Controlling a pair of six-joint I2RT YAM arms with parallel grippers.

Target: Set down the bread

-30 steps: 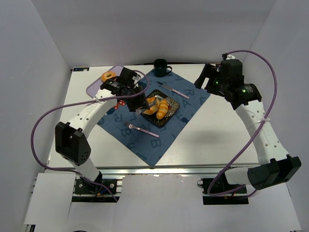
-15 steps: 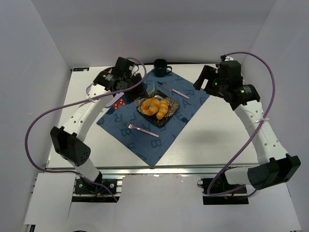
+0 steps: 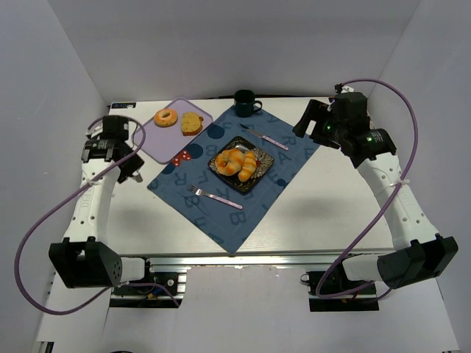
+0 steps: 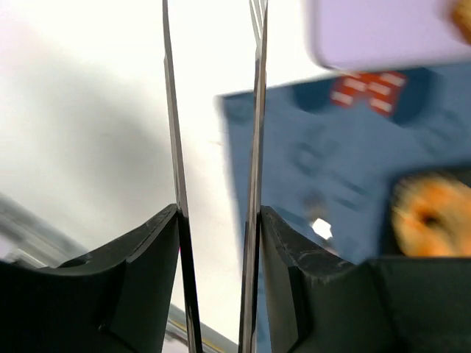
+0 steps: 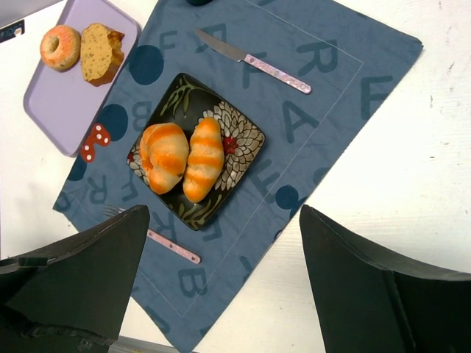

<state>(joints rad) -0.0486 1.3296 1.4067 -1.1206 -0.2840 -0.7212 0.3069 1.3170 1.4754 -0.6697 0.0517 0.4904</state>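
Two orange-striped bread rolls (image 3: 229,160) (image 5: 163,157) lie side by side on a black patterned plate (image 3: 263,163) (image 5: 246,136) in the middle of the blue placemat (image 3: 221,213). My left gripper (image 3: 121,157) (image 4: 219,209) is at the far left, over bare table, well away from the plate. It is shut on metal tongs (image 4: 257,110), whose blades stand apart with nothing between them. My right gripper (image 3: 315,121) (image 5: 224,213) is open and empty, high above the placemat's right corner.
A purple tray (image 3: 158,136) (image 5: 59,95) at the back left holds a doughnut (image 3: 165,117) and a bread slice (image 3: 193,122). A dark cup (image 3: 245,103) stands at the back. A knife (image 3: 266,137) and a fork (image 3: 215,196) lie on the placemat beside the plate.
My left arm has swung away from the plate, back and far to the left, with the tongs. Both rolls now lie uncovered on the plate. The right arm has barely moved.
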